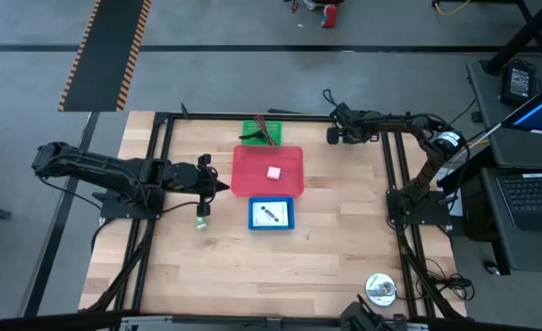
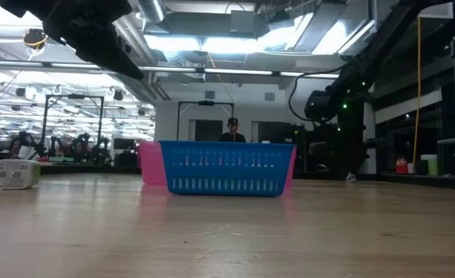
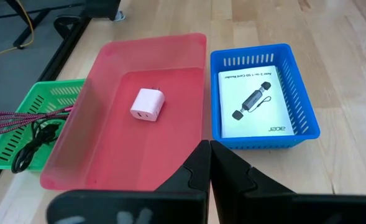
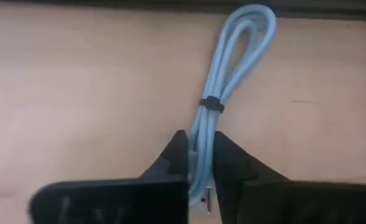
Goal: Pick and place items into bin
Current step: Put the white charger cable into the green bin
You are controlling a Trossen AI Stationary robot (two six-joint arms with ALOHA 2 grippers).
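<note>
A light blue-grey cable (image 4: 232,62), coiled and bound by a black tie (image 4: 211,103), lies on the wood near the table's far edge. My right gripper (image 4: 200,140) (image 1: 330,135) is shut on it. A red bin (image 1: 252,179) at mid-table holds a pink cube (image 1: 273,172) (image 3: 147,104). In front of it a blue basket (image 1: 252,213) holds a white printed card (image 3: 254,102). Behind it a green basket (image 3: 9,146) holds a dark red cord (image 3: 21,116) and a black cord. My left gripper (image 3: 209,147) (image 1: 217,187) hangs shut left of the red bin, holding nothing. My right gripper pinches the cable's bundled strands (image 4: 201,132) between its two fingers, just below the black tie, toward one end of the coil. The fingers come steeply from above and stand on either side of the bundle. The cable lies flat on the table.
A small white and green box (image 1: 201,221) (image 2: 16,174) lies on the table near my left gripper. A round silver disc (image 1: 381,290) sits at the near right. A black metal frame (image 1: 160,165) borders the table. Bare wood spreads across the near half.
</note>
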